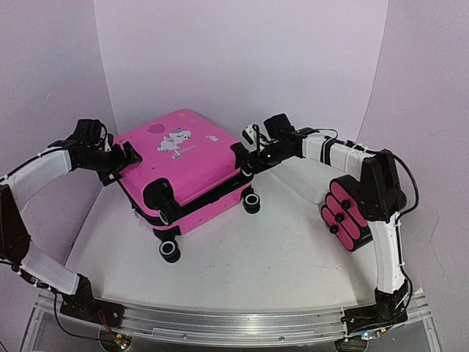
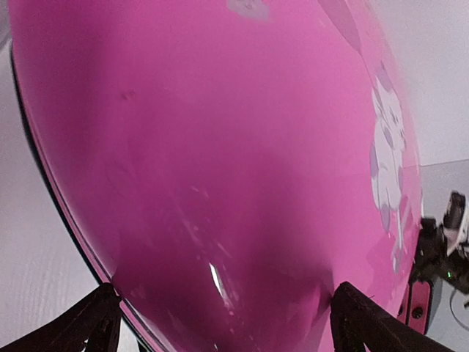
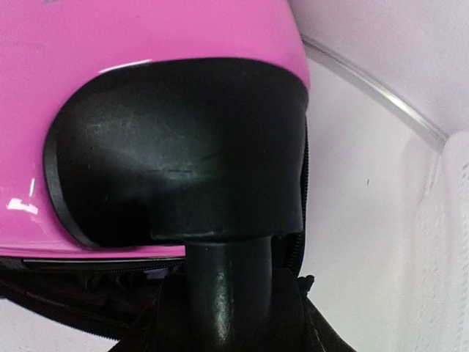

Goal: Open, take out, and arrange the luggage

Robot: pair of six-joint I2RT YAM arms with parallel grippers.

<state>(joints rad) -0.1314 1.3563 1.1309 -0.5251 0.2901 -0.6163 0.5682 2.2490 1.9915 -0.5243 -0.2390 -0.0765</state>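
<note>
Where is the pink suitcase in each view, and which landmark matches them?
Top external: the pink suitcase lies flat at centre.
Left wrist: its pink shell fills nearly the whole frame.
Right wrist: upper left, above a black wheel housing.
Shared landmark: the pink shell; the white cartoon print shows in top and left wrist only.

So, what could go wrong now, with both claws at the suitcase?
1. The right claw sits at the wheel stem; pulling there may drag the suitcase instead of opening it.
2. The open left claw faces only smooth curved shell and may slide off.
3. The right arm may knock the pink-and-black objects.
</note>
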